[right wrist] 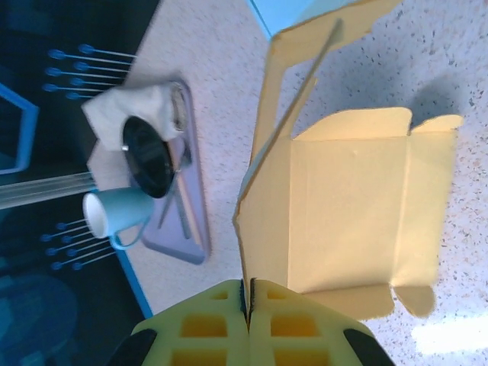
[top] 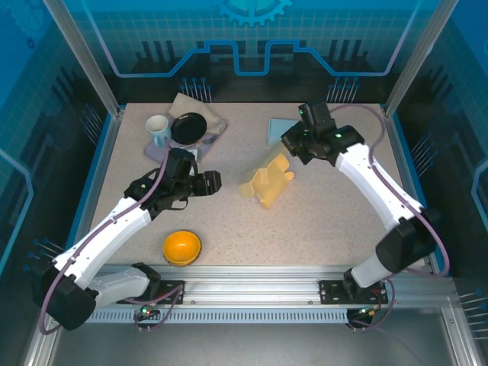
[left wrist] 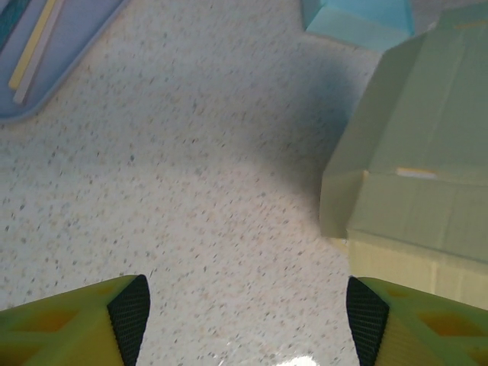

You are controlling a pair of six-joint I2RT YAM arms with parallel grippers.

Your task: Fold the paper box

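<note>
Clutter nearest the bases is an orange bowl (top: 181,247) on the speckled surface (top: 328,229). It sits well apart from the work, and only a wide backward sweep by the left claw (top: 213,181) would knock it.

Further in, that claw hangs well above the surface with its jaws wide and nothing between them, aimed right toward the paper box (top: 267,180). In the left wrist view the box's corner shows just beside one of its fingertips (left wrist: 366,320). Driven in too fast, it would likely shove the light card sideways instead of creasing it, or crush a panel off its score line.

The box sits mid-surface, partly unfolded, with one long flap standing out. The right claw (right wrist: 248,301) reaches in from the far right and is pinched tight on a thin edge of the card. That hold is narrow, so a pull against the other claw's push could tear the edge or let it slip free, and the box would drop flat.

Beyond, a blue sheet (top: 280,128) lies near the box. A tray (right wrist: 200,229) with a cup (top: 158,128) stands far left, and a dragged box could catch either.
</note>
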